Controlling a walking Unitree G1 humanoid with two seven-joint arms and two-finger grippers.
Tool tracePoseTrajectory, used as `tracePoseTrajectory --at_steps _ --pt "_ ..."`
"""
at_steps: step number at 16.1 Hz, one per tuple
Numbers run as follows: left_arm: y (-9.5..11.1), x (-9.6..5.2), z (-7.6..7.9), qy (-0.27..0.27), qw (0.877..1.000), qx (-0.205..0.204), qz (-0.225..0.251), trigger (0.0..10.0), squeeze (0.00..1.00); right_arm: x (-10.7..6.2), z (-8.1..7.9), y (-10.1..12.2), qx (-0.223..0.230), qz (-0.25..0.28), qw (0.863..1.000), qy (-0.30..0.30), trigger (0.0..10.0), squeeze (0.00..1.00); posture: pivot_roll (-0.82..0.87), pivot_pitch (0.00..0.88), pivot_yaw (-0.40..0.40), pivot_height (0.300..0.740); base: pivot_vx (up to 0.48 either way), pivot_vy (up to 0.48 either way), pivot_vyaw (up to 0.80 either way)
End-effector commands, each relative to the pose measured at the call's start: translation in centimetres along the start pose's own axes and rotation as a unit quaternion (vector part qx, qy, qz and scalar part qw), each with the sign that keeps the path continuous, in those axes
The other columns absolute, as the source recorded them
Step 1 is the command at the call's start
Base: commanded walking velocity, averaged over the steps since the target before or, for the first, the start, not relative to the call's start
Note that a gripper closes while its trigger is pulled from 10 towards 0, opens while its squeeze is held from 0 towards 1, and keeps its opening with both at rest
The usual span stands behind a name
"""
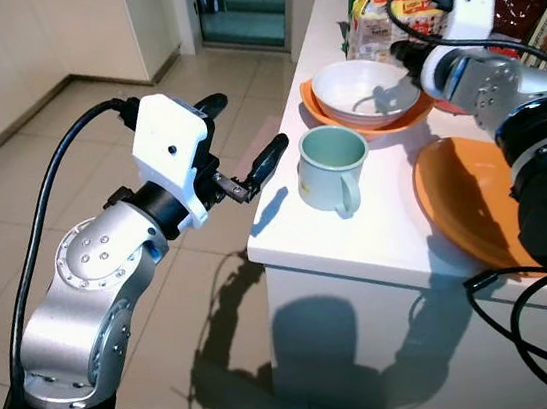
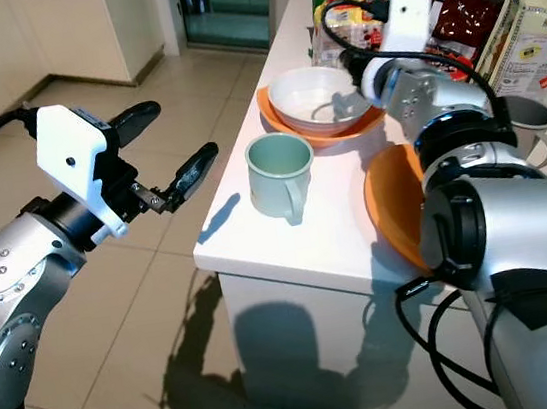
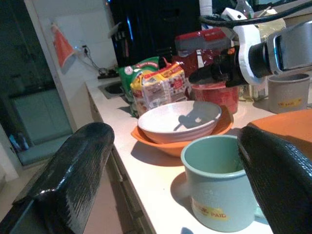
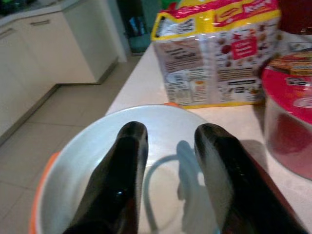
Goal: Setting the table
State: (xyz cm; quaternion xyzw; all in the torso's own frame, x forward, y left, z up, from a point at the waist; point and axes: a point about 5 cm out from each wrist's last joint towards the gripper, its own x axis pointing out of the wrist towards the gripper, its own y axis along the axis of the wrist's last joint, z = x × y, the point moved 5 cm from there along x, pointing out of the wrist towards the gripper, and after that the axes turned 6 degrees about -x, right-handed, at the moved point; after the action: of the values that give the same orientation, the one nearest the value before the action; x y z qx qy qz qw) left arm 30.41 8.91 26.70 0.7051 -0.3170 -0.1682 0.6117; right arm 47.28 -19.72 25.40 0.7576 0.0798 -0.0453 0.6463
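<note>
While the green mug point(image 1: 333, 168) stands upright near the corner of the white surface point(image 1: 379, 236), handle toward the robot, the left claw point(image 1: 247, 153) hangs spread wide off the edge, higher than the mug, so the mug lies ahead and below the fingers' line. Just beyond it a white bowl point(image 1: 368, 91) sits on an orange plate point(image 1: 327, 112); the right claw point(image 4: 173, 170), fingers slightly parted and holding nothing, hovers over that bowl. I judge the left arm better placed for the mug.
</note>
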Motion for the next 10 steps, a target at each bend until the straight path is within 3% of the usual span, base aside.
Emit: tracePoseTrajectory --at_steps 1,5,10 --pt "0.7 0.1 0.2 -0.009 1.000 0.003 0.008 10.0 0.00 -0.3 0.8 1.3 -0.018 0.011 1.000 -0.021 10.0 1.00 0.07 0.099 -0.069 0.740 0.000 0.000 0.00" --pt "0.8 0.2 0.5 -0.018 1.000 -0.004 0.005 10.0 0.00 -0.6 2.6 0.9 -0.038 -0.015 0.997 -0.067 10.0 1.00 0.05 0.129 -0.064 0.740 0.000 0.000 0.00" --pt "0.9 0.2 0.6 -0.022 1.000 -0.003 0.003 10.0 0.00 -0.7 2.7 1.3 -0.022 -0.020 0.997 -0.069 10.0 1.00 0.05 0.132 -0.064 0.740 0.000 0.000 0.00"
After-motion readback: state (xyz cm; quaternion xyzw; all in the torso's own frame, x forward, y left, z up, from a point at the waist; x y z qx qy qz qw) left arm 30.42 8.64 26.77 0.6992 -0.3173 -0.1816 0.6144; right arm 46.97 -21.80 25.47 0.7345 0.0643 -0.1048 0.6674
